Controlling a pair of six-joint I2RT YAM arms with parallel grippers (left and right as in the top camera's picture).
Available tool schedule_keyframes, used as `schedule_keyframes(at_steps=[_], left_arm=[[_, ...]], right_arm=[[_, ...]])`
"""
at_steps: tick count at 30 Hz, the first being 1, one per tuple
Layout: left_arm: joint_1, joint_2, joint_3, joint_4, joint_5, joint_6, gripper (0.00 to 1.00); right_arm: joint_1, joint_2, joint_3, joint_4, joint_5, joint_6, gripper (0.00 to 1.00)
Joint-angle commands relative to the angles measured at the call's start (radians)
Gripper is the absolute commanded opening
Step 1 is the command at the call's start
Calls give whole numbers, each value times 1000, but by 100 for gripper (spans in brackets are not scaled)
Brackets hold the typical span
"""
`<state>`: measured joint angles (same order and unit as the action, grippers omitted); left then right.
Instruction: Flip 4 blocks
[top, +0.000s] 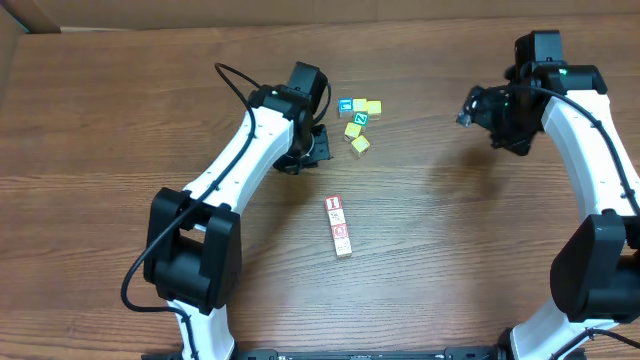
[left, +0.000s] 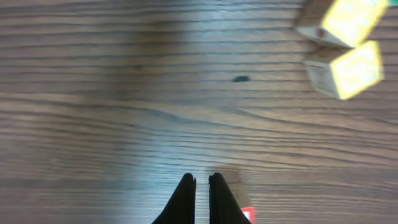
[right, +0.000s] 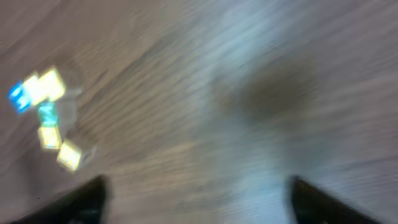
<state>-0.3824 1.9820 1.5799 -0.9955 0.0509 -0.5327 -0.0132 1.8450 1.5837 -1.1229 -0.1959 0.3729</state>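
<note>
The brown wooden desk (top: 120, 120) carried the blocks (top: 338, 227) in a row near its middle. My left gripper (left: 201, 186) hovered beyond them, fingers together, empty. My right gripper (right: 199, 202) hung well away, fingers apart.

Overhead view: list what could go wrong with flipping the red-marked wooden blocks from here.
1. The red-marked pale wooden blocks lie end to end in one row, so gripping one may shove its neighbours.
2. The left gripper has its jaws shut on nothing. Lowered like that, it would likely push blocks rather than grasp one.
</note>
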Motion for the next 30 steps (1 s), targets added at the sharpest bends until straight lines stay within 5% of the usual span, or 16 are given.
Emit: schedule_keyframes(at_steps=[1, 11, 22, 30], left_arm=[[-5, -7, -6, 24, 82, 34, 4], [-7, 13, 7, -18, 80, 39, 4], [3, 220, 232, -209, 147, 76, 4], [-2, 283, 320, -251, 117, 76, 4]], right_arm=[[1, -15, 1, -77, -183, -76, 4], [268, -150, -121, -269, -89, -157, 4], [599, -642, -669, 63, -33, 147, 4], [897, -430, -675, 124, 132, 319, 4]])
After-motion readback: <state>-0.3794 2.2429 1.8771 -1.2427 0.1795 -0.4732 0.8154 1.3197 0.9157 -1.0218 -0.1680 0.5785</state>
